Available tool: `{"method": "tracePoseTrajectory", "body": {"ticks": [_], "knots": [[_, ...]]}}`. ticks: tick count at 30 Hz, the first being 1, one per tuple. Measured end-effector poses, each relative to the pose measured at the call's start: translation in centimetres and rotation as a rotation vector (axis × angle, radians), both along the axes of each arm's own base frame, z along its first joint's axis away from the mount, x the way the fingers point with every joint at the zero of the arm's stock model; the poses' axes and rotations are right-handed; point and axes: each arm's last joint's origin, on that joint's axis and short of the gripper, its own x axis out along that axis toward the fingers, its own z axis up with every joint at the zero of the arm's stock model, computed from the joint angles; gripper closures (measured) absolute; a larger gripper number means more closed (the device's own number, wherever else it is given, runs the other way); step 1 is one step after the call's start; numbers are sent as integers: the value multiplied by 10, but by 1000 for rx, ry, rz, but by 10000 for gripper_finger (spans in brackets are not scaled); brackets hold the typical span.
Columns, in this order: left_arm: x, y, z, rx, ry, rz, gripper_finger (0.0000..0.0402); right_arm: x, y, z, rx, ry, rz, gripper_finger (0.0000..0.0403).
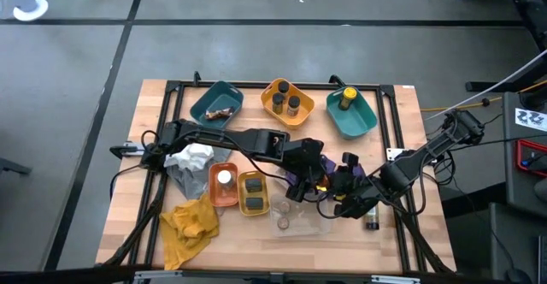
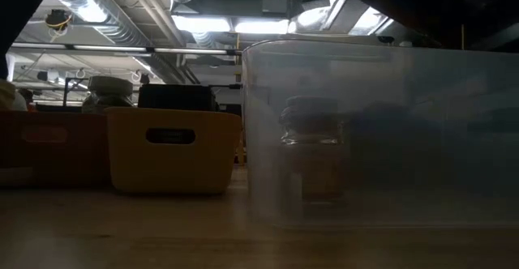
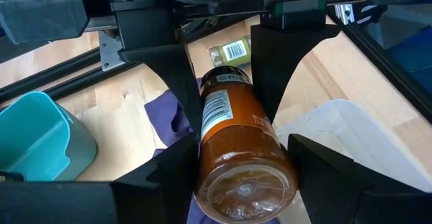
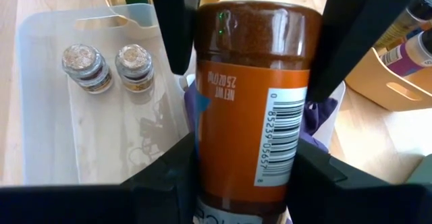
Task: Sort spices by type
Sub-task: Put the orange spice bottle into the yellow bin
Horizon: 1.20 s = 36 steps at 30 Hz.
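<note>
Both hands, left hand (image 3: 239, 143) and right hand (image 4: 246, 150), pinch one orange-filled cylindrical spice bottle (image 4: 251, 96) above the purple cloth (image 1: 301, 180). Sorting is partly done: jars already sit in the orange tray (image 1: 301, 115), teal tray (image 1: 363, 123) and clear bin (image 4: 40, 82); this bottle remains unplaced

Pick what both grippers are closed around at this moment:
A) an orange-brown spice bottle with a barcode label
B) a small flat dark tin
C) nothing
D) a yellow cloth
A: both wrist views show the orange-brown spice bottle clamped between dark fingers, left gripper at one end and right gripper at the other.
</note>
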Motion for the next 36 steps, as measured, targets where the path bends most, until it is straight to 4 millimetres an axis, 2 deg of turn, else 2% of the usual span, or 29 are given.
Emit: {"method": "tracePoseTrajectory", "body": {"ticks": [4,9,17,21,30,36], "knots": [[-1,0,-1,4,8,-1,198,0,0,0,0,-3,2,239],[-1,0,-1,4,11,0,231,0,0,0,4,-1,4,239],[-1,0,-1,4,14,1,231,0,0,0,14,6,10,237],[-1,0,-2,6,19,2,231,1,1,-1,19,14,14,214],[-1,0,-8,10,47,-2,231,5,5,1,73,0,37,134],[-1,0,-8,12,46,1,231,6,5,1,69,-10,33,111]]}}
